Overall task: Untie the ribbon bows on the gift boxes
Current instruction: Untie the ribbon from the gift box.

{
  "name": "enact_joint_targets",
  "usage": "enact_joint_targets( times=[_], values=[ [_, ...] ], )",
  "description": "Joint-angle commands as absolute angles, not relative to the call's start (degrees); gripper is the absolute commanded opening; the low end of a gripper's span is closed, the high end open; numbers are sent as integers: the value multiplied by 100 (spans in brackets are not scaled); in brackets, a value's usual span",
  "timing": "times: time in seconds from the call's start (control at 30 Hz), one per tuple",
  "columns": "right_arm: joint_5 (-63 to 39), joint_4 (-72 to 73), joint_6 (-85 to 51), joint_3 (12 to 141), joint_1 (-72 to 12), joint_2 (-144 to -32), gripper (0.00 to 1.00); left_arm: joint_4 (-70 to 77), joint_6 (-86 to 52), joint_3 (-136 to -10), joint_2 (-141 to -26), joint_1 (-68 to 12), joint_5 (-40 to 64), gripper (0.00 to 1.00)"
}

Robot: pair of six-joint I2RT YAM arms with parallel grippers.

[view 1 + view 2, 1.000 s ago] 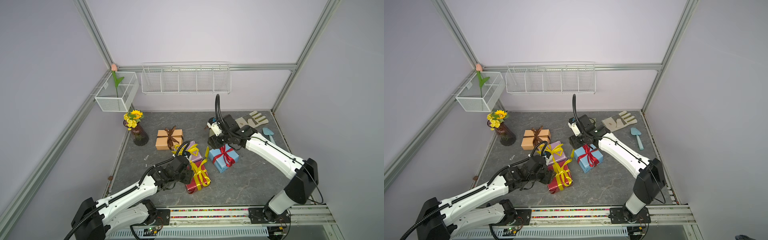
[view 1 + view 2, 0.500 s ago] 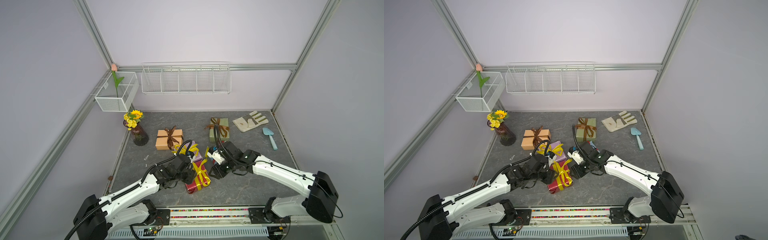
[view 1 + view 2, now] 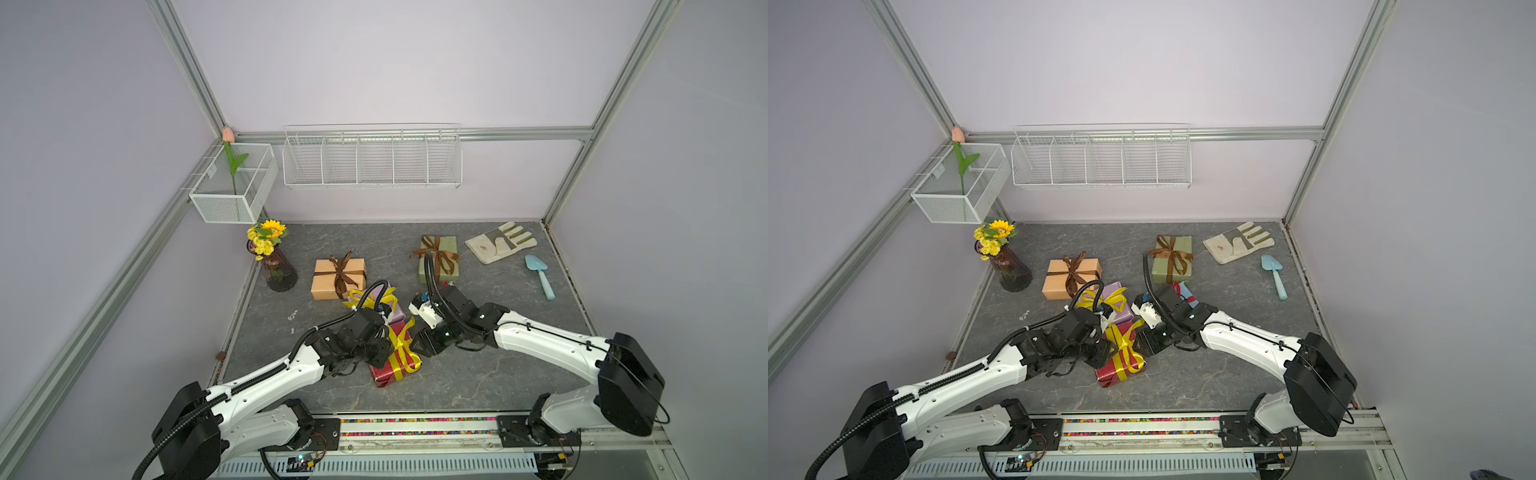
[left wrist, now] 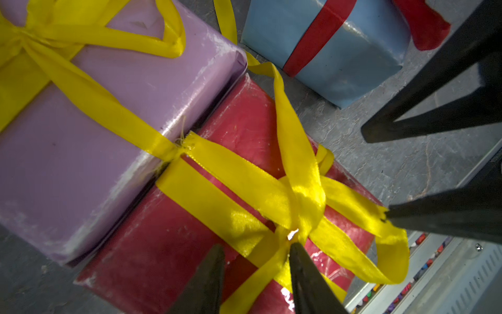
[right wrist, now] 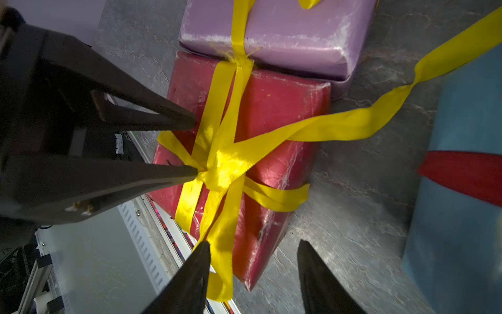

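Handling: yellow ribbon [image 4: 301, 212] likely soft, slippery, light; red box [image 4: 152, 244] prone to sliding.
Hold: loose tail [image 5: 221, 271], lower centre of frame, below knot.
Left tool [image 4: 255, 244]: apart.
Right tool [image 5: 254, 242]: apart.

No readable text, labels or numbers anywhere

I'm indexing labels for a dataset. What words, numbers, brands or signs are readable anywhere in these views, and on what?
No text can be read for certain.
Small white print on a black housing in the right wrist view: too small and blurred to read.
Small dark mark on the work glove: too small to tell whether it is print.
Red gift box, lilac gift box, light blue gift box: plain wrapping, no print visible.
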State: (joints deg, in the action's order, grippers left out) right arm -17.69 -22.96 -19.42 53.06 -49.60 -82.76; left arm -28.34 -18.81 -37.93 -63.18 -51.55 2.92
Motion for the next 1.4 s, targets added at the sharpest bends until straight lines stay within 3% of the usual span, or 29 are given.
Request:
enact_joint_targets(
  times=[0.0, 0.17, 0.3, 0.47, 0.97, 1.37],
  values=[
    [-1906, -1990, -2091, 5186, -4984, -8370, 54, -2791, -1951, -3722, -6302, -5218, 320, 37],
    [-1925, -1825, -2170, 5133, -4984, -8528, 54, -2799, -2019, -3700, -6232, -5224, 343, 21],
    [-1900, -1721, -2206, 5098, -4985, -8621, 54, -2846, -2097, -3691, -6166, -5237, 267, 14],
    [-1882, -1646, -2198, 5124, -4984, -8739, 54, -3202, -2399, -3838, -5917, -5238, -454, 0],
    [-2059, -1442, -1996, 5185, -5028, -8646, 59, -4312, -4157, -3570, -4412, -5231, -3157, 0],
    [-1556, -2123, -872, 6195, -5244, -8810, 53, -4620, -5389, -3000, -3959, -5231, -3352, 0]
  ],
)
